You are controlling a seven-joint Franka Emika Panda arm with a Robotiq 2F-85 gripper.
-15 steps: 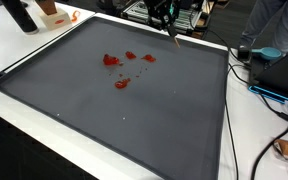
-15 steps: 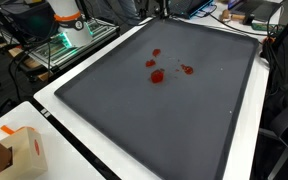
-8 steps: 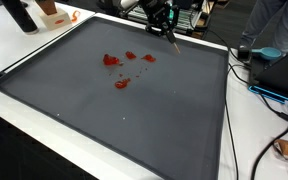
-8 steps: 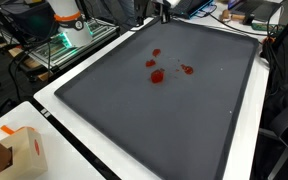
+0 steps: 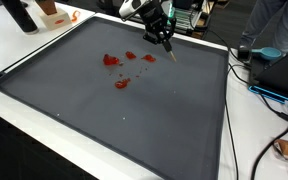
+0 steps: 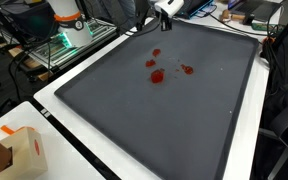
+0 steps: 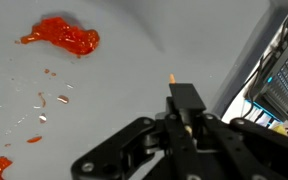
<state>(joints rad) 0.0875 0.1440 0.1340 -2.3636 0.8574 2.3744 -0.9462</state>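
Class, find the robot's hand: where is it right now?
In an exterior view the hand hangs over the far edge of the dark mat, just beyond the red smears, pinching a thin stick.

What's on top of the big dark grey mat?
Several red smears lie on the dark grey flat mat. The black gripper, pinching a thin tan stick, hangs above it. Whatever the mat covers is hidden.

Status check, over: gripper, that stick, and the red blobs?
Gripper shut on thin stick, tip pointing down over gray mat. Red blobs lie apart from the tip. Only bare mat between them.
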